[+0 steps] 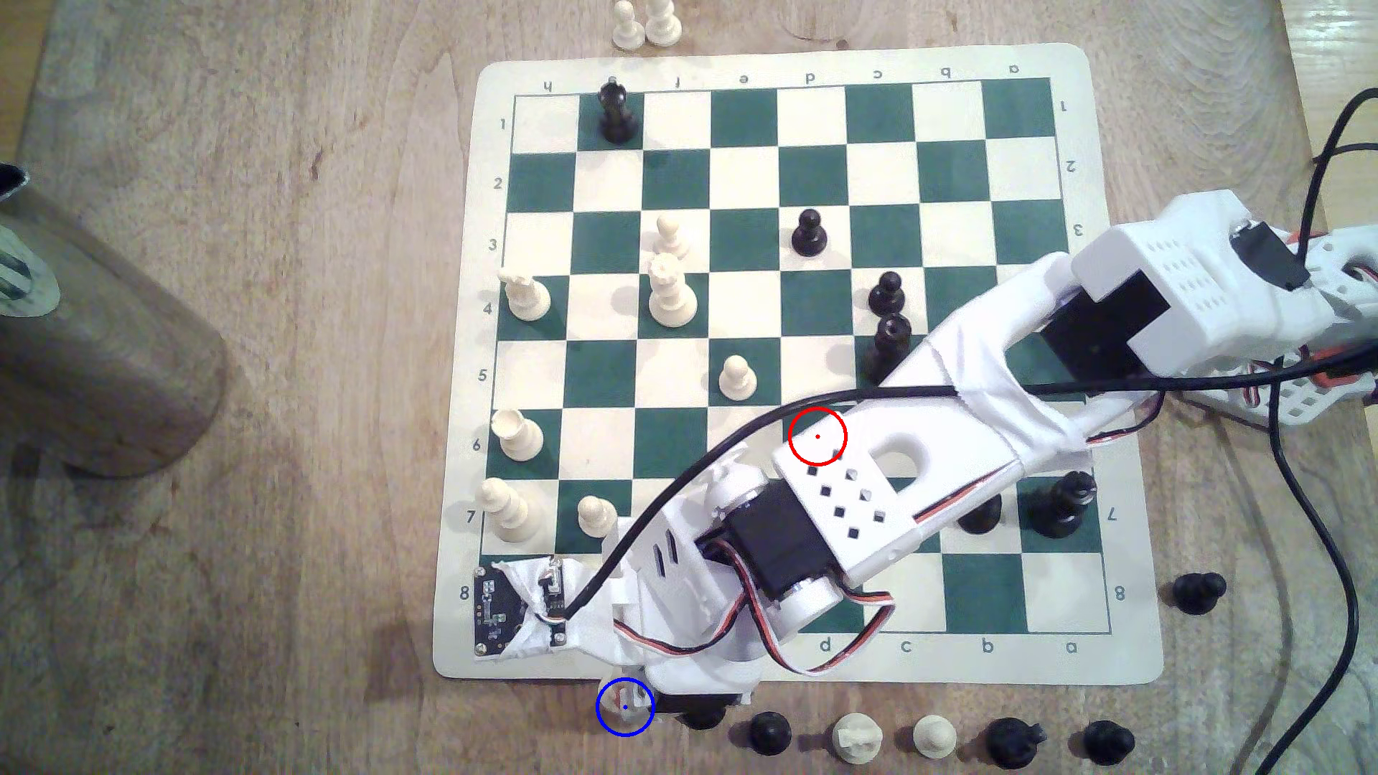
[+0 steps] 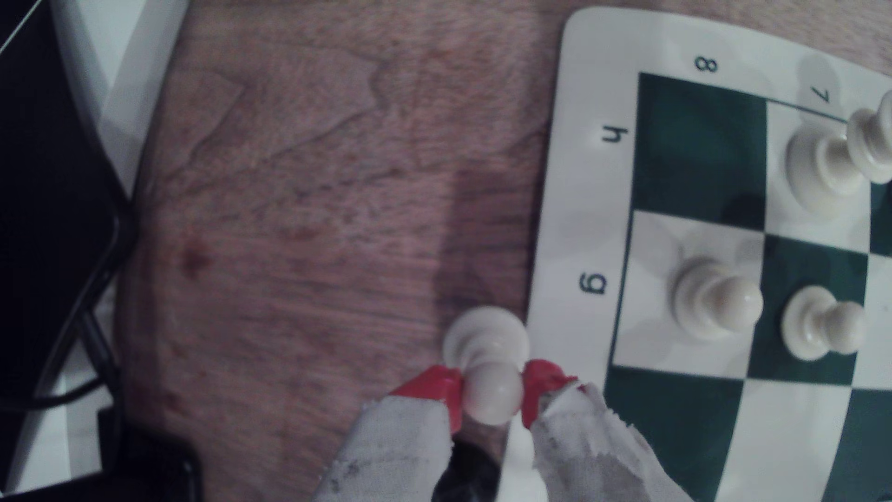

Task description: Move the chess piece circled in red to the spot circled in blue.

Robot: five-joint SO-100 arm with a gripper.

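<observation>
**Pawn at the blue ring, ready to be set down**

The cream pawn (image 2: 487, 367) stands on bare wood just off the edge of the chess mat (image 2: 569, 202), its round head pinched between the two red tips of the tool (image 2: 492, 393). So the tool is clamped on the pawn, one tip on each side of the head. In the wrist view the flared base looks to be on or very near the desk (image 2: 299, 193); whether it truly touches cannot be told. In the exterior view the blue ring (image 1: 625, 706) lies just below the mat's lower edge, at the tip of the arm (image 1: 842, 514), and a pale shape inside it is likely the pawn. The red ring (image 1: 818, 437) now falls on the arm.

The move seems almost done; what remains is the release. To do it well, make sure the base sits flat on the wood, then part the tips evenly so neither drags the head sideways, and lift straight up. The row of captured pieces (image 1: 932, 736) beside the ring and the pawns on the mat's near squares (image 2: 714, 301) leave little room for swinging.
</observation>
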